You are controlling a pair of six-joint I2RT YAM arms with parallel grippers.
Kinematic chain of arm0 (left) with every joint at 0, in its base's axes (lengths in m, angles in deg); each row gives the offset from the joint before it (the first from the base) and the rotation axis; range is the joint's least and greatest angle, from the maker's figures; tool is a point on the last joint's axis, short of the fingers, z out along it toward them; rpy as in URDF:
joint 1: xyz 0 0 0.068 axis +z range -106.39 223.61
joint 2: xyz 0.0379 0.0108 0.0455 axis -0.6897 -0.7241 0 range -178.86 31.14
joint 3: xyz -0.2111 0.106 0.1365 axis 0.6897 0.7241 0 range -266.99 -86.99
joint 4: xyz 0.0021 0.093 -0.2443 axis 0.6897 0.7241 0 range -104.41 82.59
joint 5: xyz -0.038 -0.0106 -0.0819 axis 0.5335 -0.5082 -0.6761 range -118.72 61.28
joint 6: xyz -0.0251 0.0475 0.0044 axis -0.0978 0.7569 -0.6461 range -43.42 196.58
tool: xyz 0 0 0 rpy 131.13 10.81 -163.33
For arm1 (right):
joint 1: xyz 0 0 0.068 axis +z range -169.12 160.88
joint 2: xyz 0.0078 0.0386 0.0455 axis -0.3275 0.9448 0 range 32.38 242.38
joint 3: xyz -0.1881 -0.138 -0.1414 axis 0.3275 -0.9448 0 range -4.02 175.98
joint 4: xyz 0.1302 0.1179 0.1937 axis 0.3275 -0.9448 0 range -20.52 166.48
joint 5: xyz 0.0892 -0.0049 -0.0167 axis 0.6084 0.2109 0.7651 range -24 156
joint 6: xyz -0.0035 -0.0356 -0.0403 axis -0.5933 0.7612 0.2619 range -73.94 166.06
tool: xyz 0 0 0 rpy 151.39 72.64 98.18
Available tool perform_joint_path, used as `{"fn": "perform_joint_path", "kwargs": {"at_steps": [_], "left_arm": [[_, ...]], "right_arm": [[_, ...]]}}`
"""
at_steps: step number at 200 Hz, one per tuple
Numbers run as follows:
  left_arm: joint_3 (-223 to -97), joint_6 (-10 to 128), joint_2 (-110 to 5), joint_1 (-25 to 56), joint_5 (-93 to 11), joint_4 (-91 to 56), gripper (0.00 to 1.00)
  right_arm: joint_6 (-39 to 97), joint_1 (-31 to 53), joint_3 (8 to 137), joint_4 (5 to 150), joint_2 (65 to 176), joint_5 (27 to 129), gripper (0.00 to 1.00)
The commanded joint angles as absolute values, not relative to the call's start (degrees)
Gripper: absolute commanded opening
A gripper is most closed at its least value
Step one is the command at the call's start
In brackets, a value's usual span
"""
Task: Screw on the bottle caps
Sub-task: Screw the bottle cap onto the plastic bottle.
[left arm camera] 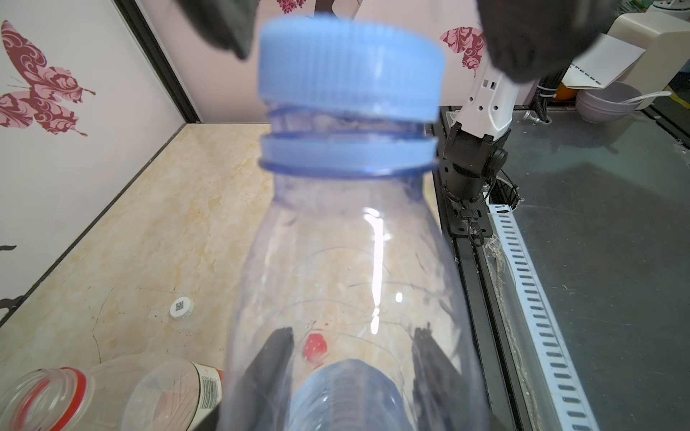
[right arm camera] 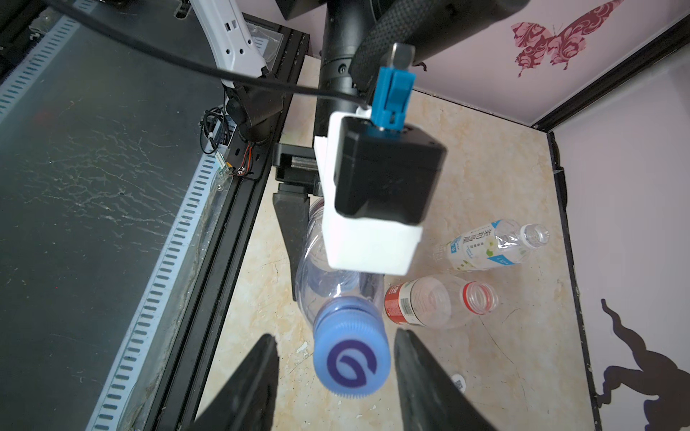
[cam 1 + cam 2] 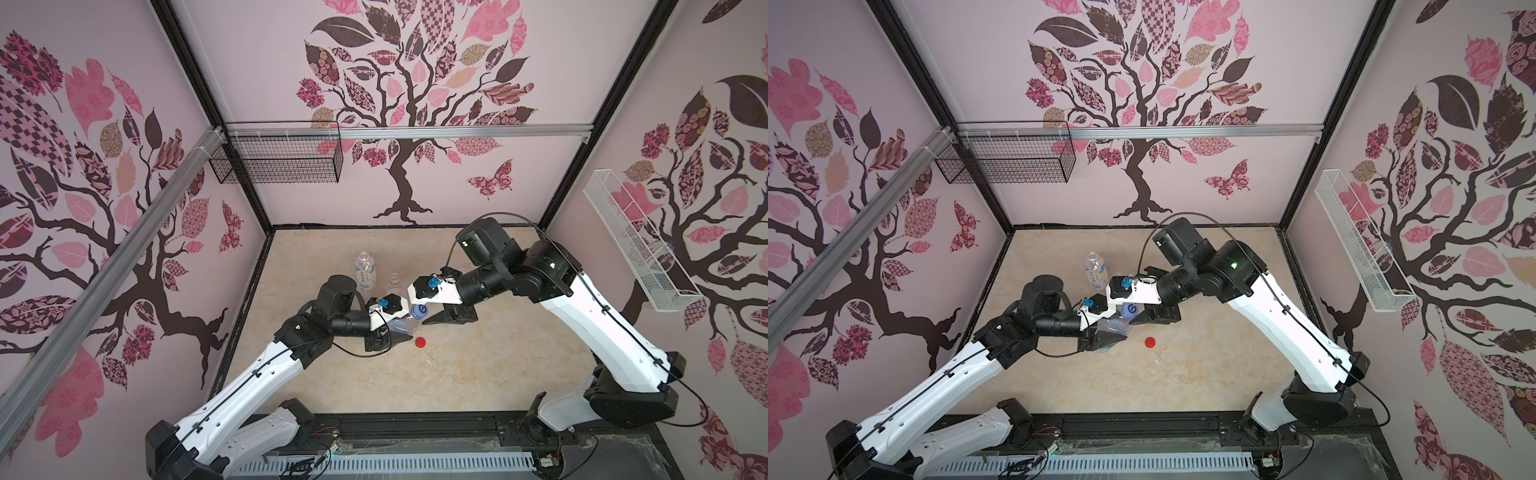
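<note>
While the left end effector is clamped on the body of the bluish bottle, its fingers show only as dark shapes through the clear plastic. The bottle's base is cut off in that wrist view. In both top views the bottle leans, and whether its base touches the desk cannot be made out.

The blue cap sits crooked on the neck, with bare thread showing beneath it in the left wrist view. The right end effector straddles this cap with its jaws apart. There is a plain gap on one side. On the other side the finger is so near that contact cannot be told.

In both top views the red cap lies alone on the desk at 6 o'clock from the blue cap. The white-green bottle stands uncapped at about 10 o'clock. At 11 o'clock the red-labelled bottle is mostly hidden behind the left wrist, with only its open mouth showing. The white cap, with a dark code mark, shows only in the wrist views. In the right wrist view it is half covered by a finger.
</note>
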State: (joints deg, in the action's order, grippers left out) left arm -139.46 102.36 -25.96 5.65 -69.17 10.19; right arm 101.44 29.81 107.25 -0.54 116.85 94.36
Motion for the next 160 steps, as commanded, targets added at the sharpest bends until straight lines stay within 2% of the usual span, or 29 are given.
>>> {"fn": "perform_joint_path", "kwargs": {"at_steps": [1, 47, 79, 98, 129, 160], "left_arm": [[-140.24, 102.40, -25.51, 5.82, -70.56, 9.30, 0.54], [-140.08, 103.28, -25.12, 5.81, -70.04, 8.78, 0.53], [-138.45, 101.79, -22.41, 5.64, -62.88, 2.34, 0.53], [-137.61, 101.31, -21.12, 5.24, -57.52, -2.29, 0.53], [-135.39, 101.65, -19.76, 2.51, -48.85, -11.01, 0.52], [-133.13, 103.63, -19.48, -2.01, -40.31, -18.71, 0.52]], "right_arm": [[101.10, 30.19, 107.12, -0.59, 117.09, 93.04, 0.49], [97.44, 30.19, 107.53, -1.12, 117.62, 94.54, 0.31], [87.46, 30.18, 105.03, 0.30, 118.00, 93.36, 0.19], [77.21, 30.20, 101.03, 4.66, 117.07, 91.56, 0.14], [56.60, 30.20, 93.98, 15.39, 114.94, 87.15, 0.12], [34.23, 30.21, 92.83, 18.56, 115.69, 79.89, 0.10]]}}
